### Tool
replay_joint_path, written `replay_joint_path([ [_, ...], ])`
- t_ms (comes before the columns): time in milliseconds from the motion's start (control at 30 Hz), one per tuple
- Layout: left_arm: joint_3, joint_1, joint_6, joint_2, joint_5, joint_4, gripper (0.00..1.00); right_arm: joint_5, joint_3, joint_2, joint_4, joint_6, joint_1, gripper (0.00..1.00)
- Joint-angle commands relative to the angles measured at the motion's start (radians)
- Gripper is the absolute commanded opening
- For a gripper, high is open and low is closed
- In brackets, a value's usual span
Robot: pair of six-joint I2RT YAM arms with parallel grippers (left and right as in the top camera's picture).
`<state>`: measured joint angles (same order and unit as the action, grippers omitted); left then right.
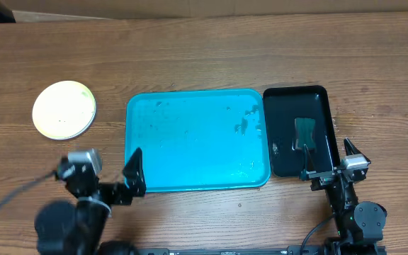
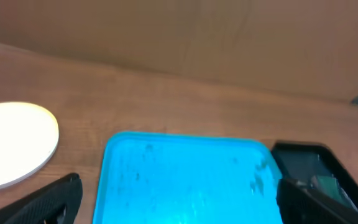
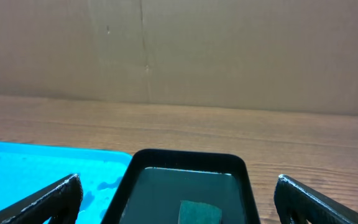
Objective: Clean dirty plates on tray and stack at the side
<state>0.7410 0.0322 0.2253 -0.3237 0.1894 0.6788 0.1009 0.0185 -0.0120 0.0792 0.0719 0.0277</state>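
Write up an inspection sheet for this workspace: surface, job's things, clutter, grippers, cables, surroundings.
Surface: wooden table, brown grain.
Job's things: plates stacked on the table left of the turquoise tray, white on top, a yellow-green edge showing beneath; count cannot be told. The turquoise tray holds no plates; dark specks and wet marks toward its right side.
Clutter: black tray beside the turquoise tray's right edge, a green pad lying in it.
Grippers: left gripper open, empty, by the turquoise tray's near-left corner; right gripper open, empty, at the black tray's near end.
Cables: grey cable trailing from the left arm.
Surroundings: brown cardboard behind the table.
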Motion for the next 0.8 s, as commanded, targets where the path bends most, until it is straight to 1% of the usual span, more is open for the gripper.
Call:
replay_joint_path([
  [0,-0.147,0.000,0.000,0.159,-0.017,-0.133,1.00,0.006,-0.011,0.009,-0.005,0.004,0.006,1.00],
  [67,-0.215,0.000,0.000,0.224,-0.017,-0.246,1.00,0.005,-0.011,0.009,-0.005,0.003,0.006,1.00],
  [200,-0.357,0.000,0.004,0.322,-0.014,-0.575,1.00,0.005,-0.011,0.009,-0.005,0.004,0.006,1.00],
  [333,-0.463,0.000,0.048,0.320,-0.014,-0.870,1.00,0.005,-0.011,0.009,-0.005,0.004,0.006,1.00],
  [433,-0.534,0.000,0.052,0.320,-0.017,-1.027,1.00,0.005,-0.011,0.009,-0.005,0.004,0.006,1.00],
  [567,-0.628,0.000,0.052,0.320,-0.028,-1.163,1.00,0.006,-0.011,0.009,-0.005,0.004,0.006,1.00],
  [767,-0.704,0.000,0.078,0.320,-0.105,-1.180,1.00,0.005,-0.011,0.009,-0.005,0.003,0.006,1.00],
])
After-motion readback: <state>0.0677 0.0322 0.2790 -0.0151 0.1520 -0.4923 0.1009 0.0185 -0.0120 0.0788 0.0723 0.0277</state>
